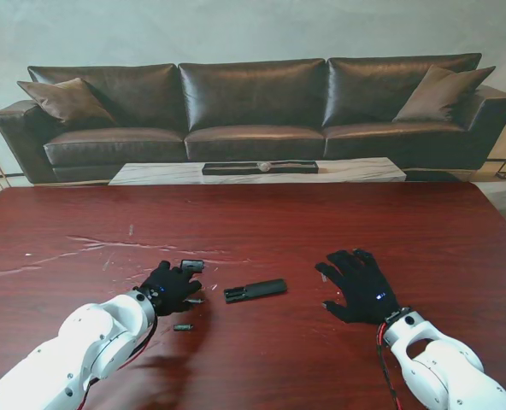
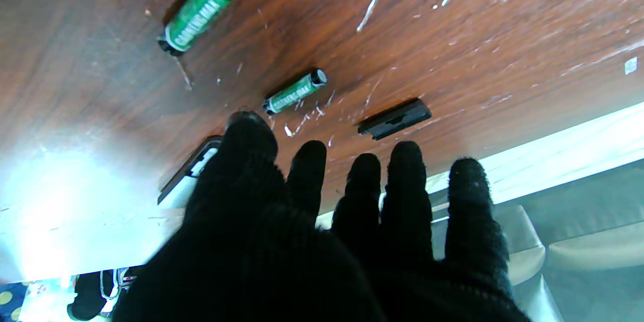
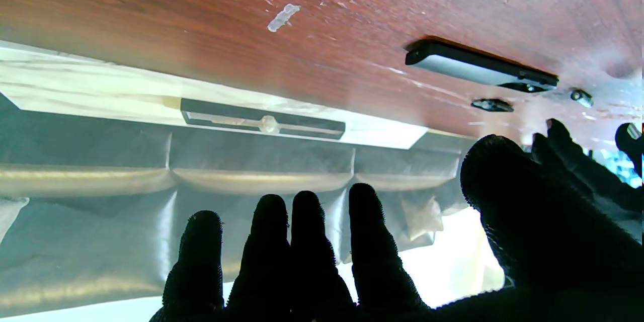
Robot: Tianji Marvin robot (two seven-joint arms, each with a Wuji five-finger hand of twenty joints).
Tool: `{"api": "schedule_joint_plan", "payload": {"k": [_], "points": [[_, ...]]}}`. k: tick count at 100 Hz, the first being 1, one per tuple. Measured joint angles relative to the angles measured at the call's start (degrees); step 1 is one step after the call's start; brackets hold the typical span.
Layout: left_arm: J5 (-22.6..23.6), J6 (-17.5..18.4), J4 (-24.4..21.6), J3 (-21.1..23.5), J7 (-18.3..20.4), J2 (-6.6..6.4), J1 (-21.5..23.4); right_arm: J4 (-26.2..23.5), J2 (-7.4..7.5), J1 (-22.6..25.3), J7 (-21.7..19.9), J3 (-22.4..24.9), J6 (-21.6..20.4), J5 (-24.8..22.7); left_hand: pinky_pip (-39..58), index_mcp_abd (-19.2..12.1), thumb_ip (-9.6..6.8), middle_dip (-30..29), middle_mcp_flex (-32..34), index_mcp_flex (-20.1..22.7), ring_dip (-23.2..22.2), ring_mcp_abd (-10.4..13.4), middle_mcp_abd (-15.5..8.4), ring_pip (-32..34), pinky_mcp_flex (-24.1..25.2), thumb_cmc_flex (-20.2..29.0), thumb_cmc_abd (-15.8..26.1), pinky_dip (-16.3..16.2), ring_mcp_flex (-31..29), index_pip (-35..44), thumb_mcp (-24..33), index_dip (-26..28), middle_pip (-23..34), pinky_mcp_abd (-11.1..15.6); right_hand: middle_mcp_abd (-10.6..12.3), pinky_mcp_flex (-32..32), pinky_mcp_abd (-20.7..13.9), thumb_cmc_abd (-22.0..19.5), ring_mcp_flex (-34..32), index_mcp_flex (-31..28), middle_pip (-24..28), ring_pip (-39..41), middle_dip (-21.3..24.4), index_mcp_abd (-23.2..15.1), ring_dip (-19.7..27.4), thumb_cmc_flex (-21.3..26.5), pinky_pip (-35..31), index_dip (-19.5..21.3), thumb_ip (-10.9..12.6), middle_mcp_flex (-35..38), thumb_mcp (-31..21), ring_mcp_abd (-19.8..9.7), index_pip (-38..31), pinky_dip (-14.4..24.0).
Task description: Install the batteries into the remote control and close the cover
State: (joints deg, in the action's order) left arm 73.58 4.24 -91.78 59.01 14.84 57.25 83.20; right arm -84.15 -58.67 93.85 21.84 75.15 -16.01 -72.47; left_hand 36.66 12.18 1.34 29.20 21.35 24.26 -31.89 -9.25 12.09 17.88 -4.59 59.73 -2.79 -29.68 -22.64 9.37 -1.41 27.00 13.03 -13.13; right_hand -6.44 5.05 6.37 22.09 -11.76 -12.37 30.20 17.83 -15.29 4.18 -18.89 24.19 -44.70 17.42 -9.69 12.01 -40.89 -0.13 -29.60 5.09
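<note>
I'm looking down at the dark red tabletop, scratched pale in places, and the remote control lies near the middle between my two arms, lengthwise left to right, with its battery bay at its left end. My left robot hand sits just left of the remote, black-gloved, fingers spread and holding nothing. On the left wrist camera I see its fingertips fanned out over the wood, apart from everything. Beyond them lies the cover, a small black piece flat on the tabletop; in the stand view it shows just past the left fingers, farther from me. Two green batteries rest loose on the wood: one battery close to the fingertips, the second battery nearer to me by the forearm, where the stand view shows it as a small dark stub. Neither battery is in the remote. My right robot hand lies well right of the remote, palm down, fingers splayed, empty. The right wrist camera shows the remote side-on, apart from that hand's thumb. Behind the tabletop stand a low table and a brown sofa.
</note>
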Motion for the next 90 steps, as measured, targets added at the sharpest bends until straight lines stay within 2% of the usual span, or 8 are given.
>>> {"api": "schedule_joint_plan", "payload": {"k": [35, 72, 90], "points": [[-1.51, -3.4, 3.1, -4.58, 0.42, 0.01, -3.41, 0.05, -0.01, -0.15, -0.2, -0.24, 0.07, 0.22, 5.66, -0.01, 0.0, 2.13, 1.25, 0.69, -3.66, 0.0, 0.0, 3.94, -1.85, 1.34, -0.85, -3.17, -0.05, 1.34, 0.0, 0.0, 2.44, -0.45, 0.0, 0.0, 0.04, 0.0, 0.0, 0.0, 0.0, 0.0, 0.0, 0.0, 0.0, 0.01, -0.09, 0.01, 0.0, 0.01, 0.0, 0.0, 0.0, 0.13], [-3.01, -7.78, 6.19, -8.37, -1.6, 0.17, -5.64, 0.13, -0.02, -0.23, -0.25, -0.33, 0.19, 0.43, 11.79, 0.56, 0.0, 4.18, 2.88, 2.52, -6.14, 0.0, 0.0, 7.84, -3.53, 1.35, -1.44, -6.25, -2.27, 3.6, 0.0, 0.85, 5.35, -0.89, 0.0, 0.0, 0.05, 0.0, 0.0, 0.0, 0.0, 0.0, 0.0, 0.0, 0.0, 0.01, -0.11, 0.01, 0.0, 0.01, 0.0, 0.0, 0.0, 0.14], [-3.64, -9.41, 7.17, -10.07, -2.2, 0.33, -6.51, 0.19, -0.02, -0.23, -0.04, -0.32, 0.25, 0.43, 13.96, 1.18, 0.0, 4.75, 3.53, 1.61, -6.74, 0.0, 0.0, 9.27, -4.7, 1.36, -1.43, -6.94, -3.74, 6.69, 0.0, 2.44, 6.74, -0.96, 0.0, 0.0, 0.05, -0.01, 0.0, 0.0, 0.0, 0.0, 0.0, -0.01, 0.0, 0.01, -0.17, 0.01, 0.0, 0.01, 0.0, 0.0, 0.0, 0.15]]}}
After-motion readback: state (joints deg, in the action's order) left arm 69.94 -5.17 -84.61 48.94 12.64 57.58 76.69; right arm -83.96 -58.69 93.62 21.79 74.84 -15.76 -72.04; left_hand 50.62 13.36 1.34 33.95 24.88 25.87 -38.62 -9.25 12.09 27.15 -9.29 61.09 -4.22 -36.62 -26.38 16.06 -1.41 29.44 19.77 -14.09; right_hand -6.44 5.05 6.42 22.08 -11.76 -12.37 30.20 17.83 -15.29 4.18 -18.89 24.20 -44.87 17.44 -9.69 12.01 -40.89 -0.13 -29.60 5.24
